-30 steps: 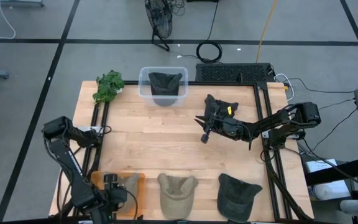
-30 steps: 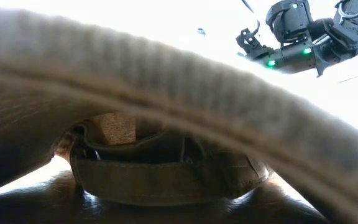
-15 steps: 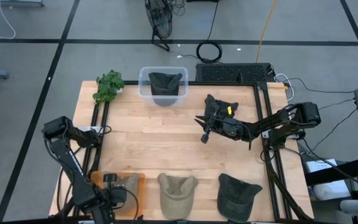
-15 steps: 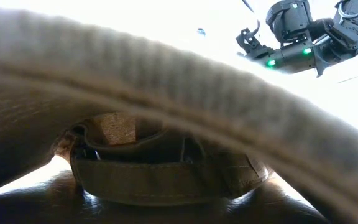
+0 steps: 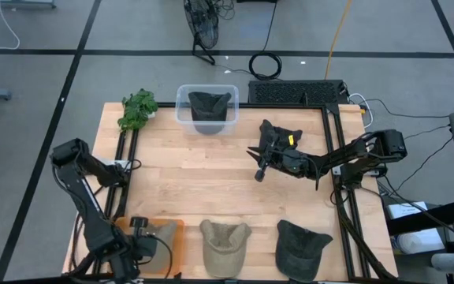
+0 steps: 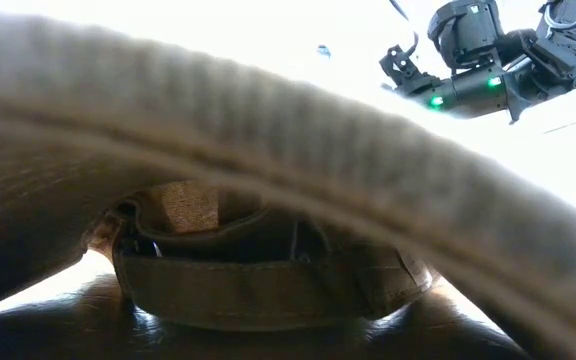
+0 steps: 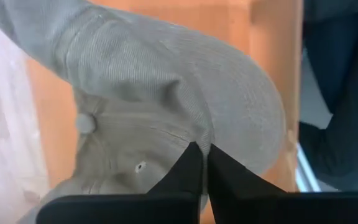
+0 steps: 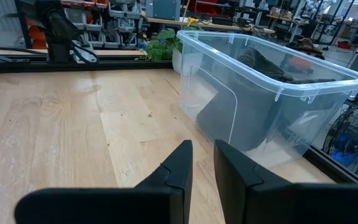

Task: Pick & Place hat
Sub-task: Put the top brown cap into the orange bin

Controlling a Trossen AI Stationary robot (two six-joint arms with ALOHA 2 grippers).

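Where the left gripper [image 7: 199, 163] met its target, the two dark fingers were pinched together with a fold of the tan hat [image 7: 166, 93] seemingly caught between their tips, so I judged it clenched on the cloth rather than merely resting there. That hat lay at the table's near left corner [image 5: 158, 234], in an orange bin, just beside a second khaki cap [image 5: 225, 241], with a dark grey cap [image 5: 302, 244] further along the same front edge; the row looked laid out as a queue for pick-up. Grabbing where the crown meets the brim made sense, since soft fabric bunches there and gives the fingers something to hold. The cloth was ribbed, pale beige, with a rounded brim, a small eyelet and a top button, limp and creased. Toward the back edge stood the clear bin [image 5: 206, 110], one dark hat [image 5: 210, 105] already inside, which I took for the drop point. Mid-table, the right gripper [image 5: 261, 162] hung above the boards facing that bin, fingers nearly together on nothing, with a black cap [image 5: 278, 132] lying just behind it. A leafy plant [image 5: 137, 109] sat at the far left corner.
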